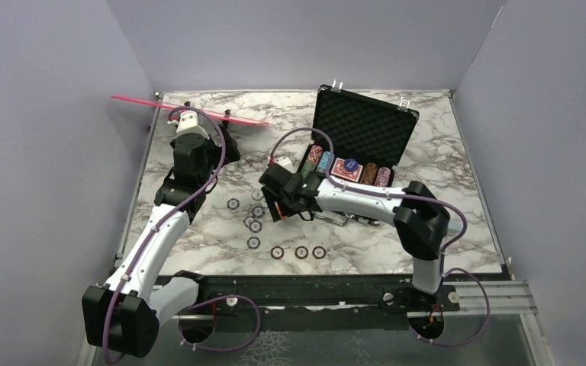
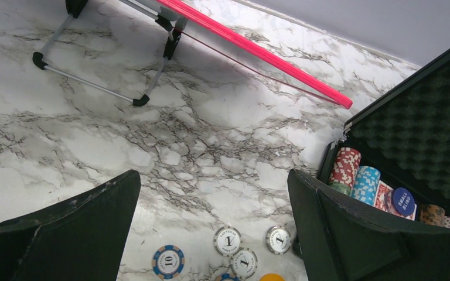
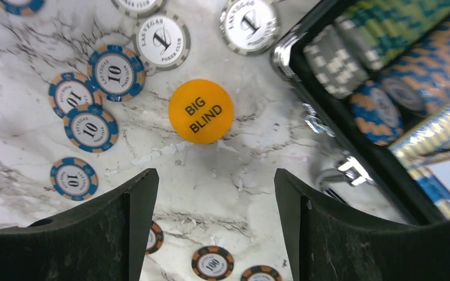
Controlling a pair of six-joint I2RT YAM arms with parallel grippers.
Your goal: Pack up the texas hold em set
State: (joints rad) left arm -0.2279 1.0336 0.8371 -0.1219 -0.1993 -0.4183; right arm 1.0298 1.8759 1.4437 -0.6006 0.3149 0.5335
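Left gripper [image 2: 214, 199]: I see its jaws spread wide with nothing between them. It hangs over the bare marble table [image 2: 64, 117] at the far left, near the pink strip [image 2: 258, 50].
Loose chips [image 1: 253, 226]: several lie scattered between the arms, left of the case: blue 10s [image 3: 116, 71], white 1s [image 3: 162, 40], brown 100s [image 3: 212, 263].
Big Blind button [image 3: 201, 111]: orange, flat on the table, just left of the case's corner.
Right gripper [image 3: 214, 187]: jaws apart and empty, poised beside that button, not touching it.
Case [image 1: 362, 126]: right of centre, lid upright. Chip rows [image 1: 371, 174], cards [image 1: 346, 169] and Small Blind button [image 2: 404, 201] sit inside.
Progress: I judge the task partly done. The loose chips and button need stowing, then the lid needs closing and latching.
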